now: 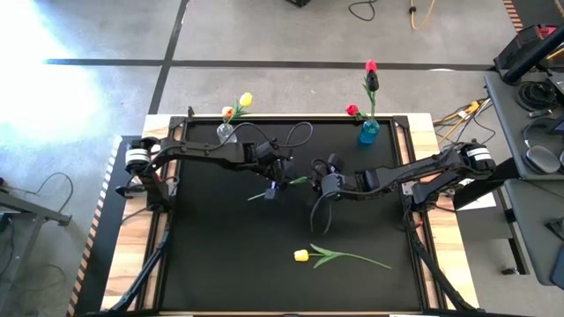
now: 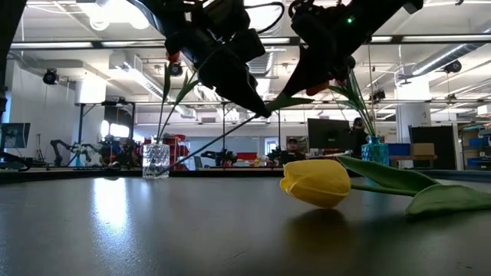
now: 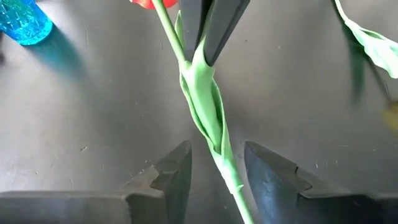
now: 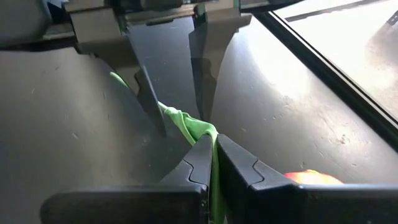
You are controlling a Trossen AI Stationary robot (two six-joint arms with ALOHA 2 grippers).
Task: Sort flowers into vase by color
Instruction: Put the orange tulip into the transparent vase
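Right fingers [image 4: 214,165] pinched red tulip's stem [image 3: 208,118] mid-table; left fingers [image 3: 180,171] spread around it, not closed. Clear vase [image 1: 226,132] and blue vase [image 1: 368,133] each held two flowers; yellow tulip [image 1: 302,255] remained on mat.

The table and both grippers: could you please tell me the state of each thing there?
Held flower: off the table, gripped by the right gripper.
Left gripper: open, fingers either side of the stem.
Yellow tulip: lying on the table.
Clear vase: upright, holds yellow and orange flowers.
Blue vase: upright, holds red flowers.
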